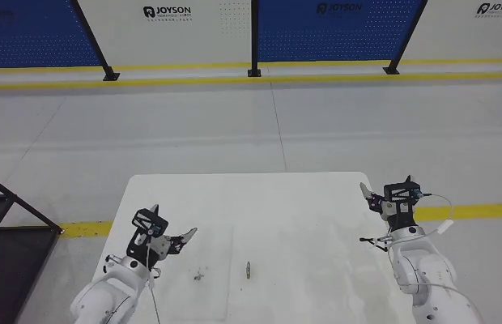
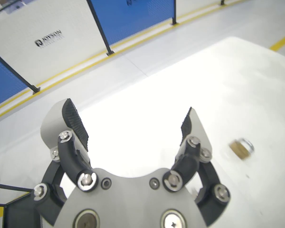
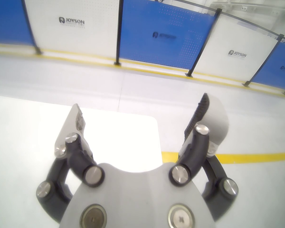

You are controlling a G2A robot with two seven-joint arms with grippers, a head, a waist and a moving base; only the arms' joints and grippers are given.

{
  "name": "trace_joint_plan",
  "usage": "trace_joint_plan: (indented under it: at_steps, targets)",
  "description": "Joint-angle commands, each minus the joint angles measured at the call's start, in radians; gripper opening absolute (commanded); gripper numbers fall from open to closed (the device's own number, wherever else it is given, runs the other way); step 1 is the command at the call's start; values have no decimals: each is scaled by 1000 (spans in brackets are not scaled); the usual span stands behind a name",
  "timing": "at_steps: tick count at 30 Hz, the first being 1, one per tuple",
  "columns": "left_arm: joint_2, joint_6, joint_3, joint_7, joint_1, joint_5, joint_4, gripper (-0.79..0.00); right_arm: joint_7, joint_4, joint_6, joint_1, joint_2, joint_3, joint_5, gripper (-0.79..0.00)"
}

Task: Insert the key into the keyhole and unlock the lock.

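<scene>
A small brass padlock (image 1: 248, 270) stands on the white table (image 1: 267, 202) near its front middle; the left wrist view shows the padlock (image 2: 242, 148) blurred, off to one side of the fingers. A small dark key (image 1: 199, 276) lies on the table left of the lock. My left gripper (image 1: 174, 225) (image 2: 129, 110) hovers over the table's front left part, open and empty, a short way behind and left of the key. Over the table's right edge my right gripper (image 1: 387, 188) (image 3: 140, 103) is held open and empty, far from both objects.
A faint rectangular outline (image 1: 223, 267) marks the table's front left part. A black metal rack (image 1: 16, 219) stands on the floor left of the table. Blue and white fence panels (image 1: 332, 28) line the far side of the floor.
</scene>
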Motion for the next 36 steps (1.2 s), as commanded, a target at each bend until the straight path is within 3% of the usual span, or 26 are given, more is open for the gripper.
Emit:
trace_joint_plan:
  at_steps: [1, 6, 11, 12, 13, 15, 16, 17, 21, 24, 27, 36]
  targets:
    - [0, -4, 19, -73, 72, 32, -35, 0, 0, 0, 0, 0, 0, 0, 0, 0]
    - [1, -13, 66, -216, 149, 114, -63, 0, 0, 0, 0, 0, 0, 0, 0, 0]
    - [-10, 103, 140, -340, 115, 104, -8, 0, 0, 0, 0, 0, 0, 0, 0, 0]
    - [-13, 122, 158, -359, 104, 93, 3, -95, 0, 0, 0, 0, 0, 0, 0, 0]
    - [-16, 138, 171, -375, 93, 81, 12, -240, 0, 0, 0, 0, 0, 0, 0, 0]
    - [-20, 166, 188, -404, 75, 61, 30, -299, 0, 0, 0, 0, 0, 0, 0, 0]
    - [-21, 180, 195, -414, 66, 68, 40, -391, 0, 0, 0, 0, 0, 0, 0, 0]
    - [-22, 190, 203, -421, 60, 72, 46, -428, 0, 0, 0, 0, 0, 0, 0, 0]
    - [-24, 208, 225, -439, 50, 82, 61, -434, 0, 0, 0, 0, 0, 0, 0, 0]
    - [-24, 191, 237, -447, 51, 87, 65, -345, 0, 0, 0, 0, 0, 0, 0, 0]
    - [-24, 199, 241, -436, 50, 90, 72, -413, 0, 0, 0, 0, 0, 0, 0, 0]
    - [-28, 212, 273, -427, 17, 90, 119, -428, 0, 0, 0, 0, 0, 0, 0, 0]
